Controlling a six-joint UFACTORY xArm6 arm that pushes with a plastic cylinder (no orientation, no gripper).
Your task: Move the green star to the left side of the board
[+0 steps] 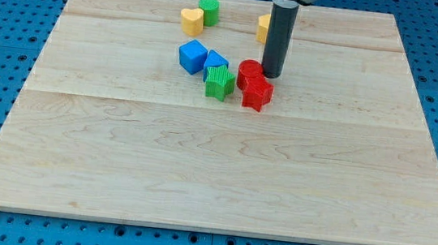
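Note:
The green star (220,82) sits on the wooden board (222,172) a little above the middle, touching a blue block (216,62) above it. My tip (270,75) is to the right of the green star, just right of the red cylinder (250,71) and above the red star (257,93). The red blocks lie between my tip and the green star.
A blue cube (192,56) sits left of the blue block. A yellow heart (191,21) and a green cylinder (209,10) are near the view's top. A yellow block (262,28) is partly hidden behind the rod.

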